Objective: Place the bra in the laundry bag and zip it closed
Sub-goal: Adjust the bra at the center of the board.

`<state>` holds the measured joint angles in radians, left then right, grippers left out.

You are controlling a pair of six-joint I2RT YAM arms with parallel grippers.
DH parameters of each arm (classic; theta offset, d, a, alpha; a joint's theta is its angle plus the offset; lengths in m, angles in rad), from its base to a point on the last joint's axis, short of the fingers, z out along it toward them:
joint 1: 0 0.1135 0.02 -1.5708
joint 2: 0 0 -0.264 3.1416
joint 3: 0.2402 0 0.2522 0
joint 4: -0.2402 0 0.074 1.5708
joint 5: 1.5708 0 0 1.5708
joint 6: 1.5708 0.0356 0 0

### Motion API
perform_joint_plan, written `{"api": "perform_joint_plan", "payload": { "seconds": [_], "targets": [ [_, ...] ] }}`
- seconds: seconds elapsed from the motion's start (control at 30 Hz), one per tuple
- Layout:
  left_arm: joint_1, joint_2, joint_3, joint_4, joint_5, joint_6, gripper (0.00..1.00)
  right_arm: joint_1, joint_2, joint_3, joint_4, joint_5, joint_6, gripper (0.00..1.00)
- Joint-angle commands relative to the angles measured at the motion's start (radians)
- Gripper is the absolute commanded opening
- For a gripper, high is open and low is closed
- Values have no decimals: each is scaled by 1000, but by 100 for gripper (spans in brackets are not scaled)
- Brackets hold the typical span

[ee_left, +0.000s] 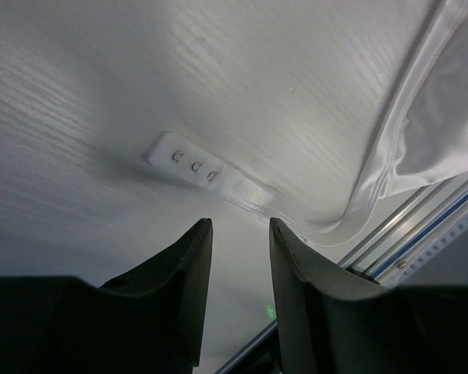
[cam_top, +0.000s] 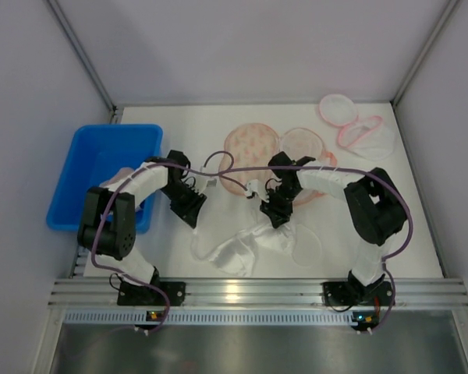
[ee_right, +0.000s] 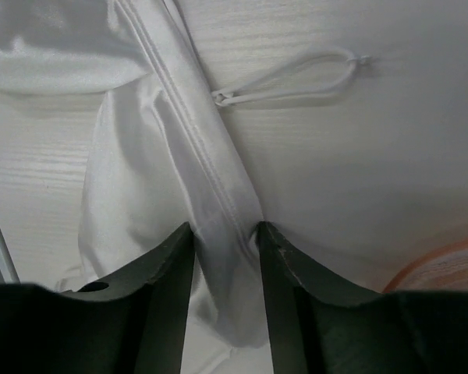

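Observation:
The white satin bra (cam_top: 246, 241) lies crumpled on the white table near the front. My right gripper (cam_top: 277, 214) is at its upper edge. In the right wrist view, a seamed band of the bra (ee_right: 210, 171) runs between my right gripper's (ee_right: 225, 230) jaws and touches both. A thin strap loop (ee_right: 296, 78) lies beside it. My left gripper (cam_top: 191, 206) is open and empty; in its wrist view it (ee_left: 240, 226) hovers just short of the bra's hook end (ee_left: 191, 162). The pink round laundry bag (cam_top: 253, 148) lies open behind both grippers.
A blue bin (cam_top: 90, 167) stands at the left, under my left arm. A second pink-rimmed white mesh item (cam_top: 359, 128) lies at the back right. The metal rail (cam_top: 242, 292) runs along the table's front edge. Grey walls enclose the table.

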<state>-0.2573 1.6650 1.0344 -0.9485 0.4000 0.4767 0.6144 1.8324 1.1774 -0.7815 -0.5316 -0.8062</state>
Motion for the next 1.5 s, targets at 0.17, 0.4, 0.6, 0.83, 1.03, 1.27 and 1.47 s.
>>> {"api": "perform_joint_plan", "payload": {
  "seconds": [0.17,0.4,0.6,0.83,1.03,1.27,1.47],
  "targets": [
    [38,-165,-26,-22,223,252,34,10,-51,-44,34,-10,-50,0],
    [-14,-255,-91,-32,225,326,36,-34,-208,-117,146,-24,79,0],
    [-192,-143,-71,-27,134,235,44,-62,-352,-231,269,5,166,0],
    [-368,-30,-10,42,54,34,48,-62,-421,-292,289,18,193,0],
    [-422,53,13,89,57,-81,47,-64,-426,-297,287,35,211,0],
    [-513,142,36,119,-81,-171,46,-64,-435,-302,300,39,231,0],
    [-527,228,58,126,-202,-233,14,-64,-446,-306,300,47,240,0]
  ]
}}
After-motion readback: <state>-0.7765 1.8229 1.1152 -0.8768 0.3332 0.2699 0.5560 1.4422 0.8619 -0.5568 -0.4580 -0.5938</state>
